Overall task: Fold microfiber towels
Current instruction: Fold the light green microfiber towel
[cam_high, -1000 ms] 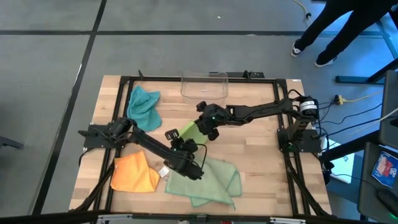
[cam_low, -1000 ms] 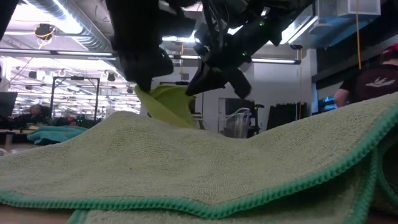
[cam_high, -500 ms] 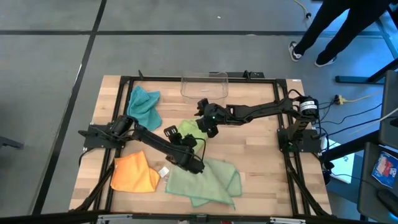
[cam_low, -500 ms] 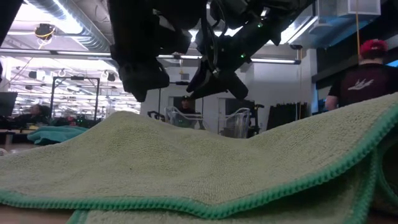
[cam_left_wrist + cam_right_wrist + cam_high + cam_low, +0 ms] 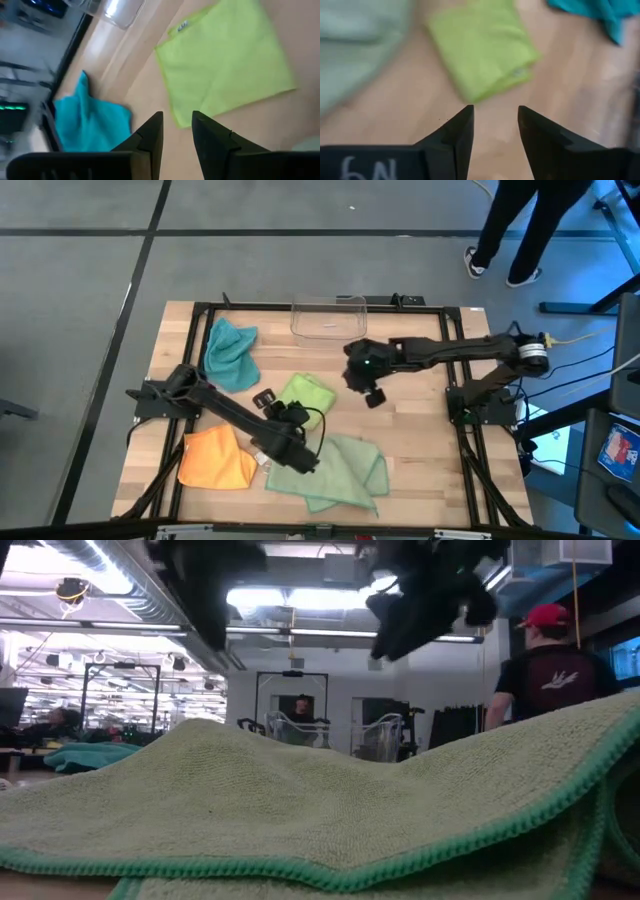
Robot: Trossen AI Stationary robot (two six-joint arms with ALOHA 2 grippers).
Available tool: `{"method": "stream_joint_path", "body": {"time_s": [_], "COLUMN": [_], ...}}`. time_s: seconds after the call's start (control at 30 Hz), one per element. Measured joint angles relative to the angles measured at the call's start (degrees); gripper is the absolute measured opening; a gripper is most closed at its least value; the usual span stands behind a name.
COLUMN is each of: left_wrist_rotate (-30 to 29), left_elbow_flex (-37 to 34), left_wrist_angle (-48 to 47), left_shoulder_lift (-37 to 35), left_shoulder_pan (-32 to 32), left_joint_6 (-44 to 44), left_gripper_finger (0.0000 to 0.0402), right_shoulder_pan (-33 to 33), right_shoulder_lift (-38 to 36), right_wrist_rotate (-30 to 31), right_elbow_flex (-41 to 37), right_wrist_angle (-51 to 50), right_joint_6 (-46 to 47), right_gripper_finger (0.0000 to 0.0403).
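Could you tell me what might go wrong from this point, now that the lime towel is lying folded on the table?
1. The lime green towel lies loosely folded with both grippers open and clear of it, so the fold may spring open.
2. The left gripper hovers close beside it and could drag an edge when it moves.
3. The pale sage green towel is rumpled, with a layer folded under, so a grasp there may pinch two layers.

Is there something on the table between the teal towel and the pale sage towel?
Yes: in the high view, the folded lime green towel lies between the teal towel and the pale sage towel.
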Motion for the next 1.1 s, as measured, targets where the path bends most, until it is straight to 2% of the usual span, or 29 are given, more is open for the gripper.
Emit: {"method": "stream_joint_path", "body": {"time_s": [0.13, 0.23, 0.37, 0.47, 0.57, 0.7, 0.77, 0.9, 1.1], "left_wrist_rotate": [0.41, -1.06, -5.49, -6.07, -9.07, -15.5, -15.32, -13.45, -13.27], "left_elbow_flex": [-1.34, -4.95, -14.64, -24.46, -33.5, -39.55, -40.32, -40.45, -40.45], "left_wrist_angle": [0.2, 0.12, -0.02, 0.07, 1.08, 2.83, 2.78, 2.84, 3.73], "left_shoulder_lift": [-3.62, -8.11, -16.89, -23.58, -29.31, -35.64, -38.23, -41.65, -42.2], "left_shoulder_pan": [-5.89, -10.45, -13.79, -12.91, -10.05, -7.17, -6.01, -4.88, -5.18], "left_joint_6": [-10.4, -17.79, -28.97, -33.71, -35.54, -32.63, -30.84, -27.44, -28.17], "left_gripper_finger": [0.0095, 0.0095, 0.0092, 0.0091, 0.0093, 0.0091, 0.0089, 0.0089, 0.0089], "right_shoulder_pan": [-1.53, -3.7, -7.88, -11.22, -12.83, -11.98, -11.93, -12.57, -11.44], "right_shoulder_lift": [-2.4, -2.52, -1.95, -0.3, 2.91, 9.03, 12.08, 16.98, 23.21], "right_wrist_rotate": [-7.68, -10.85, -11.69, -17.19, -20.16, -14.06, -12.32, -11.93, -10.69], "right_elbow_flex": [0.0, 0.0, 0.02, 0.01, 0.02, 0.02, 0.02, 0.02, 0.36], "right_wrist_angle": [-0.31, 3.9, 9.15, 12.28, 14.09, 19.5, 22.47, 30.23, 39.83], "right_joint_6": [-0.41, -0.6, -0.04, 3.85, 7.59, 10.31, 12.4, 25.38, 36.6], "right_gripper_finger": [0.0151, 0.0151, 0.0151, 0.0151, 0.0151, 0.0151, 0.0151, 0.0151, 0.0151]}}
